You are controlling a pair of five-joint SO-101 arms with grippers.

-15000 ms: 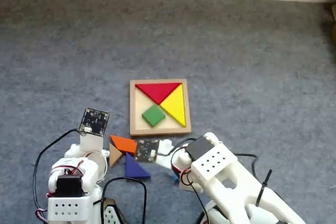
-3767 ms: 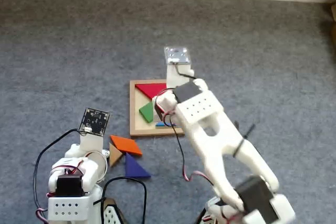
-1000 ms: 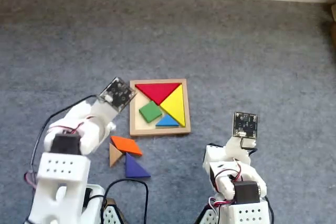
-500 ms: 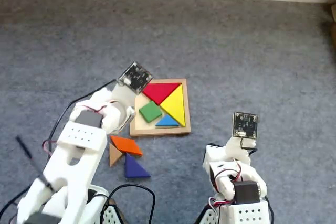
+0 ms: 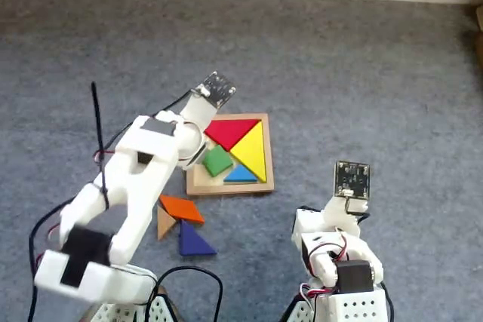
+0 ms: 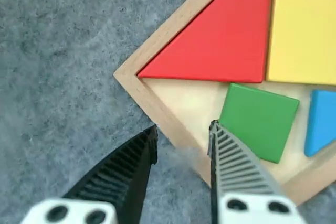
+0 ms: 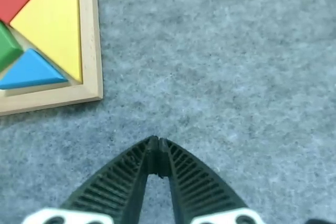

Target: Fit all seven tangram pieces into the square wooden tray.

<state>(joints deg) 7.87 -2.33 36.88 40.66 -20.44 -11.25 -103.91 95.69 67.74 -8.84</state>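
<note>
Grey carpeted table (image 5: 362,58): wooden tray (image 5: 230,188); orange piece (image 5: 181,208), tan piece (image 5: 164,224), dark-blue piece (image 5: 195,240) beside.

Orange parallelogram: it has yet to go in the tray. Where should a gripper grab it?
Probably from straight above, pinching the orange parallelogram across its long parallel edges: it lies flat on the carpet, and the tan triangle crowds one end.

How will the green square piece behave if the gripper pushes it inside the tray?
The green square wooden piece looks rigid and flat, so it should probably slide, not tip or roll. It lies with bare floor beside it in the square wooden tray, so it may also turn.
</note>
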